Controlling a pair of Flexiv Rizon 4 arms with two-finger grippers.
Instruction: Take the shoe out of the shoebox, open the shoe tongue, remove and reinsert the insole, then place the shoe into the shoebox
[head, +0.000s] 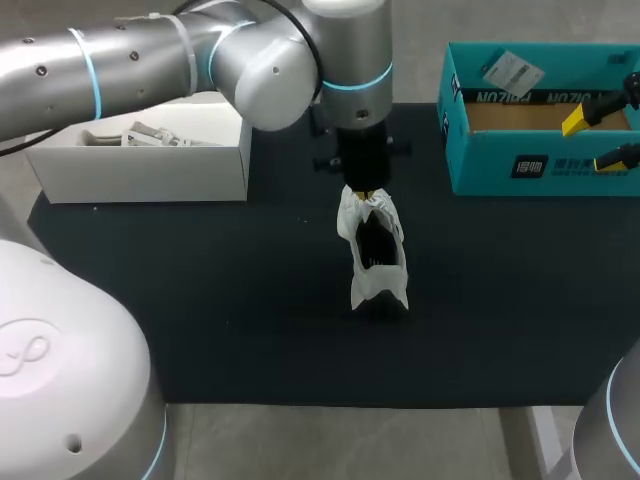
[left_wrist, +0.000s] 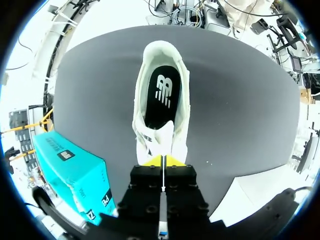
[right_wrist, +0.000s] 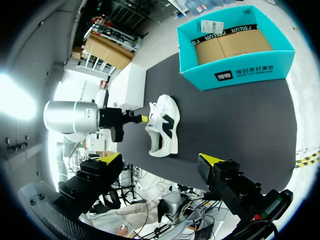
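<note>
White shoe (head: 376, 262) stands mid-table, with the teal shoebox (head: 540, 165) at its two o'clock. The left gripper (left_wrist: 163, 160), at the shoe's twelve o'clock, is pinched tight on the tongue (left_wrist: 161, 137), apparently opening it. The black insole (left_wrist: 162, 97) likely needs grasping next. The right gripper (head: 597, 138) hangs wide open and empty by the shoebox.

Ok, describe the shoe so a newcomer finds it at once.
On the black table mat, between the white open box and the teal cardboard shoebox, one thing lies alone mid-mat. It is the white sneaker with a black insole, its tongue pinched by the left gripper.
</note>
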